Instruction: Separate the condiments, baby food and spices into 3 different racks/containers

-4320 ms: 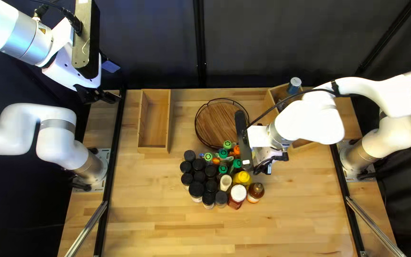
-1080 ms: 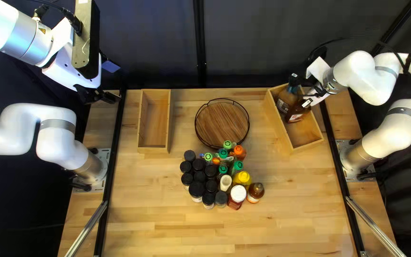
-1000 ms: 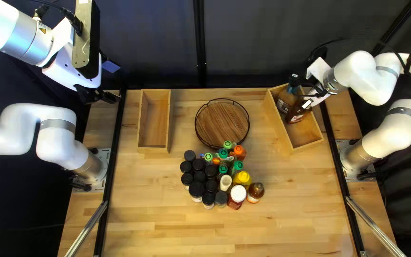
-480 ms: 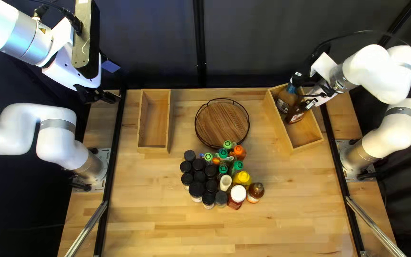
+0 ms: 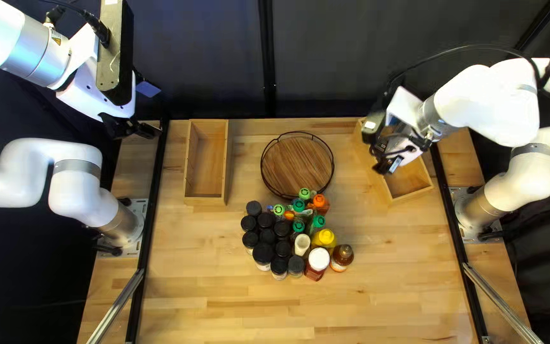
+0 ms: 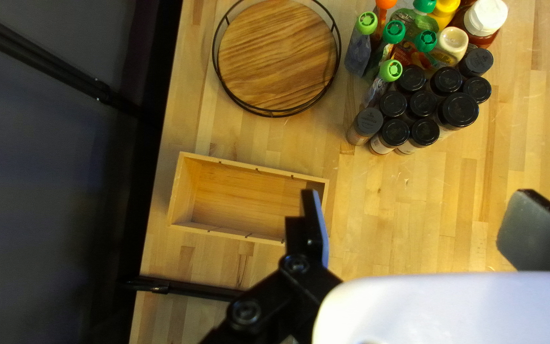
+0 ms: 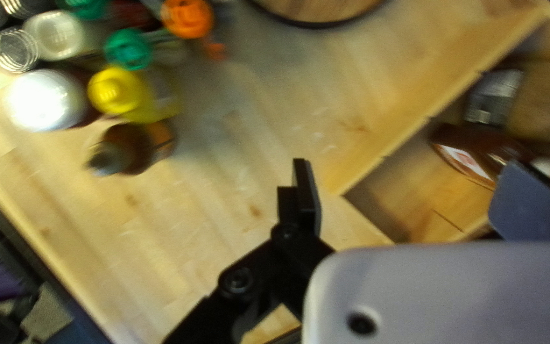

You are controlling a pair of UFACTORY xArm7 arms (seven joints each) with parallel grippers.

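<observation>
At the far left, the left gripper hangs raised with fingers spread and nothing between them, likely parked clear to give the other arm room. Beside it stands the left box, bare and seemingly meant for one group. The round tray sits at far center, ready, it seems, for another. Just nearer, the unsorted stock crowds together: black-capped jars, probably spices, on the left; slim lime-capped pouches, perhaps baby food, at the far side; the yellow-capped bottle and brown dropper-topped bottle on the right, likely condiments. At far right, the right gripper, released and empty, is above the right box, where a brown bottle leans near a blue-capped one, apparently starting the condiment group. The dropper-topped bottle, at the pile's right edge, looks easiest to reach next.
</observation>
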